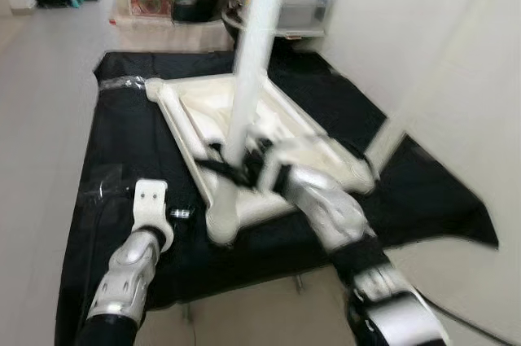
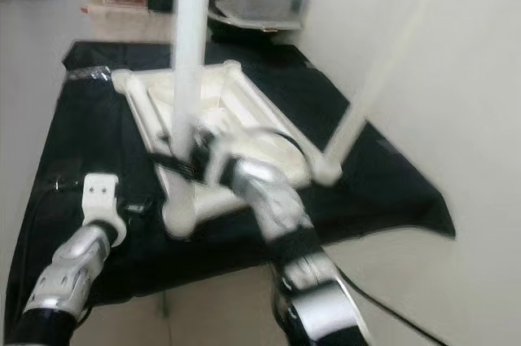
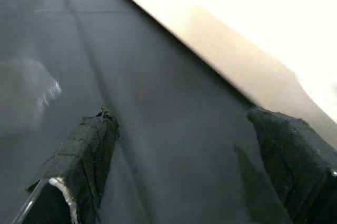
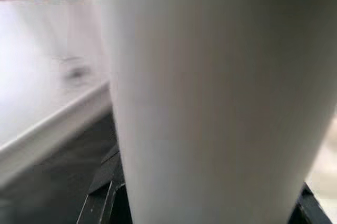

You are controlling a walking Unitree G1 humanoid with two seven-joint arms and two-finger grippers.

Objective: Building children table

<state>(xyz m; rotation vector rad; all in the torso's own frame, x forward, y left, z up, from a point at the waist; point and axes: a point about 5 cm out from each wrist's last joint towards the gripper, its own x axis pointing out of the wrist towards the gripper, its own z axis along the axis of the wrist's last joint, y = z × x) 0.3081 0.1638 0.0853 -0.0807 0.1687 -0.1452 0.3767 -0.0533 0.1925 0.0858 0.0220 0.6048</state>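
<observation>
A white children's table (image 1: pixel 202 118) lies upside down on a black mat (image 1: pixel 122 151). One white leg (image 1: pixel 256 45) stands upright near the table's near corner, and my right gripper (image 1: pixel 242 168) is shut on its base. Up close in the right wrist view, the leg (image 4: pixel 210 103) has a black finger on each side at its base. A second leg (image 1: pixel 431 77) rises tilted from the right corner. My left gripper (image 3: pixel 189 155) hovers open over the mat beside the table's edge (image 3: pixel 253 50), its wrist (image 1: pixel 151 203) at the lower left.
A small metal part (image 1: pixel 181 213) of my left gripper shows by my left wrist. Clear plastic wrap (image 1: pixel 122 82) lies at the mat's far left. A white wall (image 1: pixel 456 28) runs close on the right. Boxes and bins (image 1: pixel 293 0) stand at the back.
</observation>
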